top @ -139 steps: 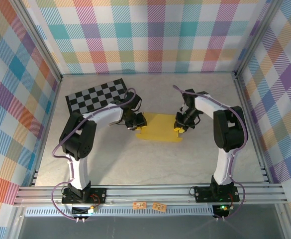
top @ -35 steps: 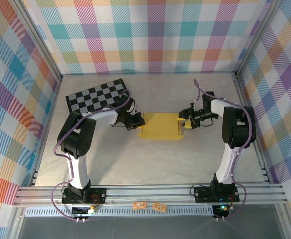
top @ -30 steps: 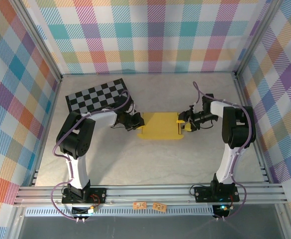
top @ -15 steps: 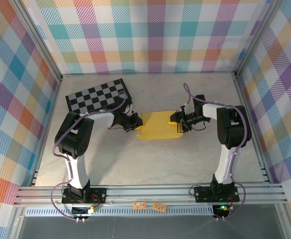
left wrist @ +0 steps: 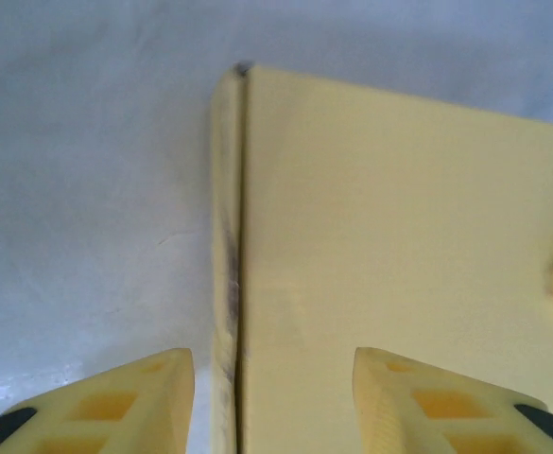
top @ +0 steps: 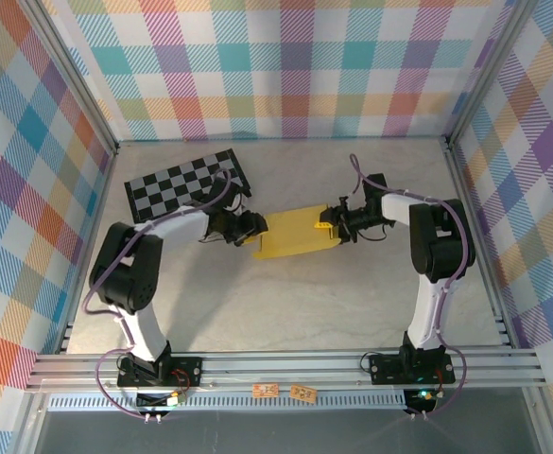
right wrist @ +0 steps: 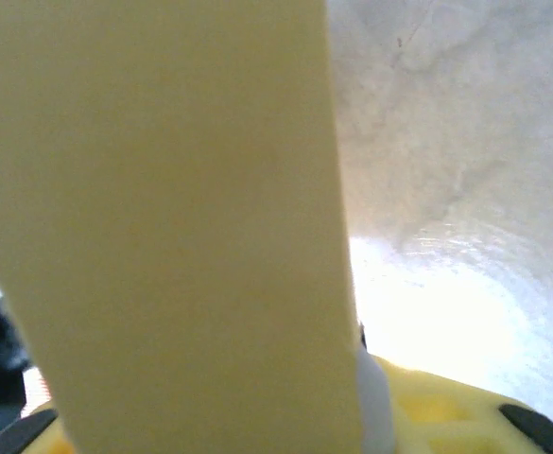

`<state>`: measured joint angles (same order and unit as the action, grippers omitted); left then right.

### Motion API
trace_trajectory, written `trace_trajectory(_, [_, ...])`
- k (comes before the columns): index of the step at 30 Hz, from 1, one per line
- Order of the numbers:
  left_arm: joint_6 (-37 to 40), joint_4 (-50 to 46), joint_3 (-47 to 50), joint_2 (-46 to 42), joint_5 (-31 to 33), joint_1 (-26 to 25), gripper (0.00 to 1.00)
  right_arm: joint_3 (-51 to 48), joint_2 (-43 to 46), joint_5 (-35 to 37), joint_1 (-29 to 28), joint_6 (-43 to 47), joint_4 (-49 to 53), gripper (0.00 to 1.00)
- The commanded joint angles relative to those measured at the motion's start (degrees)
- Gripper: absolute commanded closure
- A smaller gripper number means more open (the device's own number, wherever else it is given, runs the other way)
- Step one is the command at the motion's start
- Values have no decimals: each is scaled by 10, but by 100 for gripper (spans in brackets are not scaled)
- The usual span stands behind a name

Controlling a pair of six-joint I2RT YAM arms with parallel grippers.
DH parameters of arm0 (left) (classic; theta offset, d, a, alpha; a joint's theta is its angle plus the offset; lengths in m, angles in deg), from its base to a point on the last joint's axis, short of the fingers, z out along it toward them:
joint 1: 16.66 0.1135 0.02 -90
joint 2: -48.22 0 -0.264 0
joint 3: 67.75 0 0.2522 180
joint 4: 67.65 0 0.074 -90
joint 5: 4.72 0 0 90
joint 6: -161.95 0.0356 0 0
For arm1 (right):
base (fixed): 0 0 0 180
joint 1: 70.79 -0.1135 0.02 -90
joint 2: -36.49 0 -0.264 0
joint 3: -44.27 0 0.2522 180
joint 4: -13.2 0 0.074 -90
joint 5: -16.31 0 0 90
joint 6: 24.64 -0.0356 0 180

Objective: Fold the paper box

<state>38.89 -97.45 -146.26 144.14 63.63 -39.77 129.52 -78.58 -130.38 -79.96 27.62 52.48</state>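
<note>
A: Walls?
B: Pastel plaid panels, back wall, left wall, right wall. Aluminium posts at the corners.
A: Surface?
B: Grey marbled tabletop, evenly lit. Aluminium rails run across the near edge. Black-and-white checkered board lies flat, back left.

One paper box, one checkerboard, one left tool, one right tool
</note>
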Motion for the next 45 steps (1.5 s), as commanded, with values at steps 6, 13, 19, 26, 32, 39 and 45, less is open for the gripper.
trace_trajectory(6, [239,178,127,-195,21,-35,50,35,13,-33,46,-122,154,65])
trace_trajectory(13, [483,78,126,-215,34,-134,45,75,11,-59,68,-116,268,66])
trace_trajectory(19, [611,65,102,-168,121,-184,39,80,6,-65,70,-95,320,69])
trace_trajectory(26, [679,94,77,-96,204,-206,38,58,15,-71,69,-91,320,70])
trace_trajectory(32, [694,117,53,-47,221,-217,36,42,22,-71,69,-89,320,70])
trace_trajectory(39, [684,200,90,-89,281,-224,34,38,25,-55,74,-97,316,73])
trace_trajectory(45, [676,194,130,-162,223,-213,30,44,20,-49,78,-97,320,73])
